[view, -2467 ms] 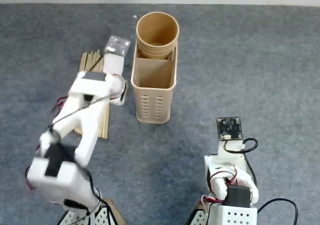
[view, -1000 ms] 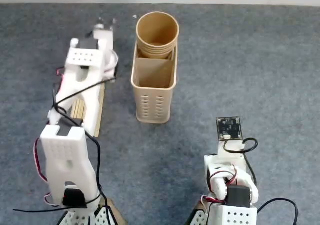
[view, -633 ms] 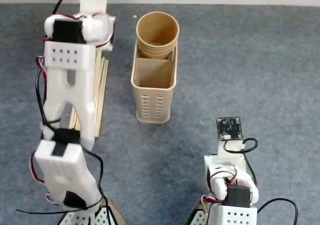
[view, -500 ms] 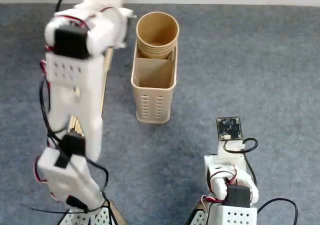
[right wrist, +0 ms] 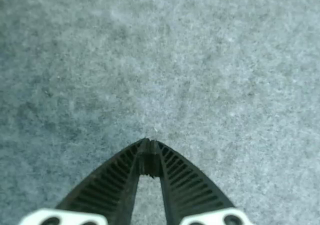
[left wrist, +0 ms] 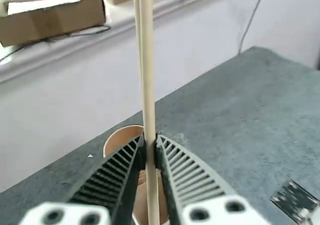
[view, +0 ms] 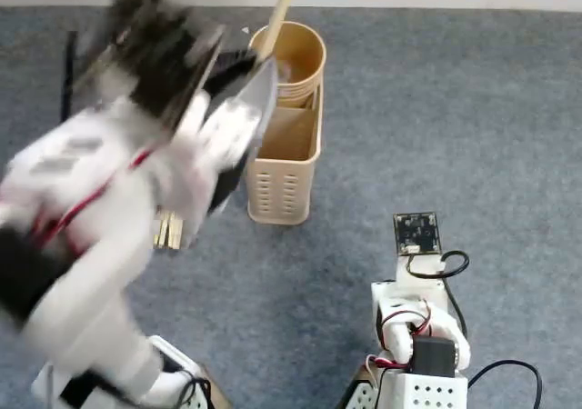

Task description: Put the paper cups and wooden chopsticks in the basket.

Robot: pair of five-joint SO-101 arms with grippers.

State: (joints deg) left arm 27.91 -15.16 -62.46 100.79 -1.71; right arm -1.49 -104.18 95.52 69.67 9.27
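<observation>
Above basket (view: pixel 280 189): left gripper (left wrist: pixel 148 138) clamped on wooden chopstick (left wrist: pixel 144 60), seemingly over paper cups (view: pixel 309 62).
Right gripper (right wrist: pixel 149 144): closed, holding nothing.

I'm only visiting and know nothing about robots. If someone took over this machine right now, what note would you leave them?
Left end effector: shut on one long pale wooden chopstick, raised.
Right end effector: shut, empty, over grey carpet.
Done: brown paper cups stacked in the beige slotted plastic basket, far compartment.
Left: drop this chopstick in, then fetch the other wooden chopsticks lying beside the basket.
</observation>
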